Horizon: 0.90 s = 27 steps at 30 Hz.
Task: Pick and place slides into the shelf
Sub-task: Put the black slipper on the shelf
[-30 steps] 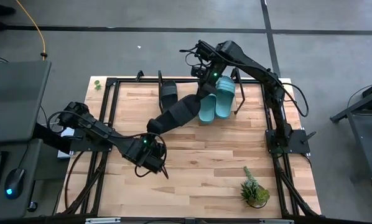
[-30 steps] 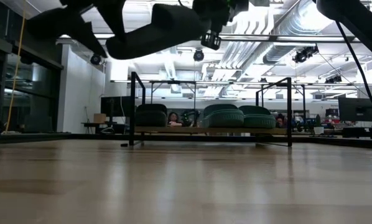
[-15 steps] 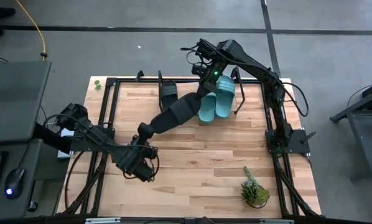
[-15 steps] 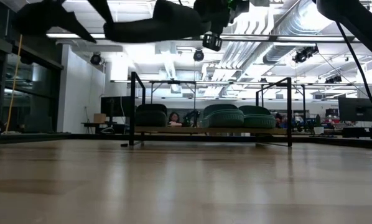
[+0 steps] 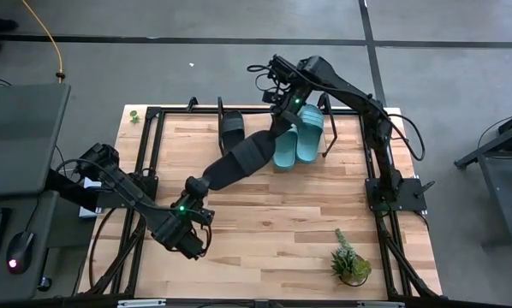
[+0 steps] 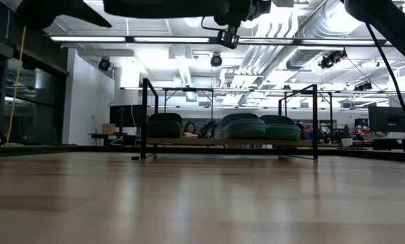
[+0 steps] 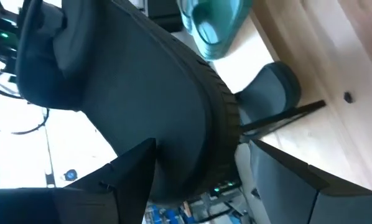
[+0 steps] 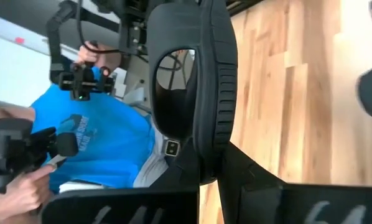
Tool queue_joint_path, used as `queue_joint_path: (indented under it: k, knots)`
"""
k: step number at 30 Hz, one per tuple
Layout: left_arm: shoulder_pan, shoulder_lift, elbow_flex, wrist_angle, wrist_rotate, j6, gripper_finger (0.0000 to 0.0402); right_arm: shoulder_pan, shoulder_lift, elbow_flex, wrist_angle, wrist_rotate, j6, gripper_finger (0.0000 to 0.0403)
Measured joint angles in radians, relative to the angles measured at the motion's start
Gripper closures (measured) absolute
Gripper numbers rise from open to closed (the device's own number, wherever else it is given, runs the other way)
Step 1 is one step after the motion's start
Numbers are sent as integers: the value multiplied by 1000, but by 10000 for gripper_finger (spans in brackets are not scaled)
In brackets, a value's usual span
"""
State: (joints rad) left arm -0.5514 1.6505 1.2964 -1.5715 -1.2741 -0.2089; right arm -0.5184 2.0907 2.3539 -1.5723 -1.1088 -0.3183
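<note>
A black slide [image 5: 239, 158] hangs in the air over the middle of the table, level in the low view [image 6: 168, 8]. My right gripper [image 5: 282, 127] is shut on its far end. My left gripper [image 5: 194, 190] is open at the slide's near end [image 7: 173, 124], one finger on either side; I cannot tell whether they touch it. On the shelf [image 6: 229, 142] at the far edge rest one black slide [image 5: 231, 128] and two teal slides [image 5: 297, 141], soles down. My right gripper pinches the black slide between its two fingers at the end nearest the strap [image 8: 204, 158]. The fingers come from the far right, slanting down, along the slide's length. The slide is lifted clear of the table and reaches out level toward my left gripper.
A small potted plant [image 5: 350, 261] stands near the table's front right. The shelf's black posts [image 5: 324, 103] rise at the far edge. A person in a blue shirt [image 8: 105, 143] shows beyond the table. Bare wood [image 5: 273, 222] lies below the lifted slide.
My left gripper has risen and has turned, now pointing along the slide from its near end. The slide's near end has swung left and risen, so the slide has gone from tilted to level. My right gripper stayed in place, turning slightly.
</note>
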Motion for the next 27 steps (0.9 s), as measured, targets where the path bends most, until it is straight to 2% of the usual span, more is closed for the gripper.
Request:
queue_joint_path:
  k: [8,15,19,27]
  knots:
    - [0,0,0,0,-86,21,160,29,-2,0,2,-4,0,402]
    - [1,0,0,3,-93,21,168,30,-2,0,2,-6,4,402]
    - [1,0,0,17,-93,21,211,30,-2,0,1,3,3,402]
    - [0,0,0,133,-98,94,337,26,-3,0,-3,65,4,395]
